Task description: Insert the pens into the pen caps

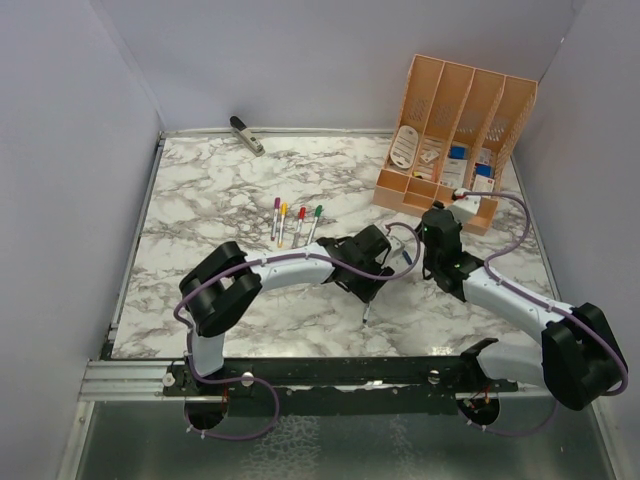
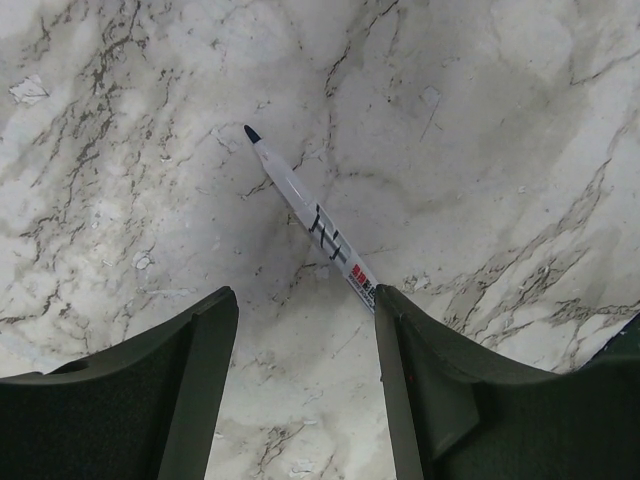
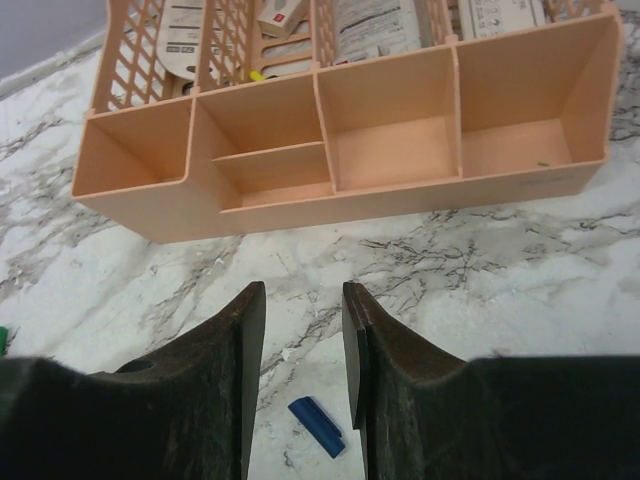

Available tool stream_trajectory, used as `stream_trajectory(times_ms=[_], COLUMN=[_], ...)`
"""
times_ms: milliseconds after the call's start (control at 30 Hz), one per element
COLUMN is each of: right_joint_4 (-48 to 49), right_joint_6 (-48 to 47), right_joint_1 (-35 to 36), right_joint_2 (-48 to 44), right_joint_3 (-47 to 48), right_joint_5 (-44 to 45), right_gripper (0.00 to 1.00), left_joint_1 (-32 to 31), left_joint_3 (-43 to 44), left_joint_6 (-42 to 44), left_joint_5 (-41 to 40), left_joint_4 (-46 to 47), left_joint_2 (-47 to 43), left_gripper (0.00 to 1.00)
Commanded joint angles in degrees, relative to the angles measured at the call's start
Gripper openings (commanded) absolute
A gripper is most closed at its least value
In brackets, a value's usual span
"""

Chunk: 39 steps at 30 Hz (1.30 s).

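Table (image 1: 200, 200): a white marble-patterned top with grey veins is carrying everything here.
Row of pens (image 1: 296, 222): four are lying side by side just beyond the middle, toward 12 o'clock. Their coloured ends are running purple, yellow, red, green from left to right and pointing to about 1 o'clock.
Single pen (image 2: 310, 220): it is lying alone on the marble toward 5 o'clock, well apart from the row, with its dark tip showing bare.
Blue cap (image 3: 316, 426): it is lying on its side on bare marble toward 3 o'clock, short of the organizer's front.
Organizer (image 1: 420, 90): peach plastic, it is standing at 1 to 2 o'clock, with its low front trays facing the middle.
Grey-black tool (image 1: 247, 135): it is lying at 11 o'clock by the far edge.
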Motion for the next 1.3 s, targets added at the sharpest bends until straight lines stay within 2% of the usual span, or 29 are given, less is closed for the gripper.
stream_trajectory(times_ms=[0,533,600,767,900,1100,1267], right_joint_4=[-3.74,-3.49,-3.48,-3.69,-4.41,-2.8,-3.07], right_joint_6=[4.63,5.34,5.34,5.43,5.43,6.05,5.96], right_joint_1=[-0.15,-0.15,-0.15,-0.15,-0.15,-0.15,-0.15], right_joint_2=[-0.26,-0.6,-0.78,-0.74,-0.91,-0.84,0.56], right_joint_3=[-0.64,-0.98,-0.96,-0.9,-0.24,-0.3,0.63], right_joint_5=[7.49,7.46,7.44,7.29,7.21,6.4,6.01], right_gripper=[0.36,0.36,0.36,0.36,0.36,0.36,0.36], left_joint_1=[-0.72,-1.83,-1.82,-1.81,-1.86,-1.79,0.05], left_joint_3=[0.78,0.81,0.17,-1.82,-3.83,-4.91,-7.06], left_joint_6=[0.13,-0.38,-0.52,-1.18,-2.29,-2.53,-3.94], left_joint_5=[0.21,2.32,2.24,2.49,2.26,-4.19,-6.87], left_joint_4=[-1.89,-3.06,-4.01,-7.6,-11.73,-19.1,-20.58], left_joint_2=[2.29,5.19,5.42,5.87,5.33,6.07,7.45], left_gripper=[0.6,0.59,0.57,0.42,0.4,0.4,0.38])
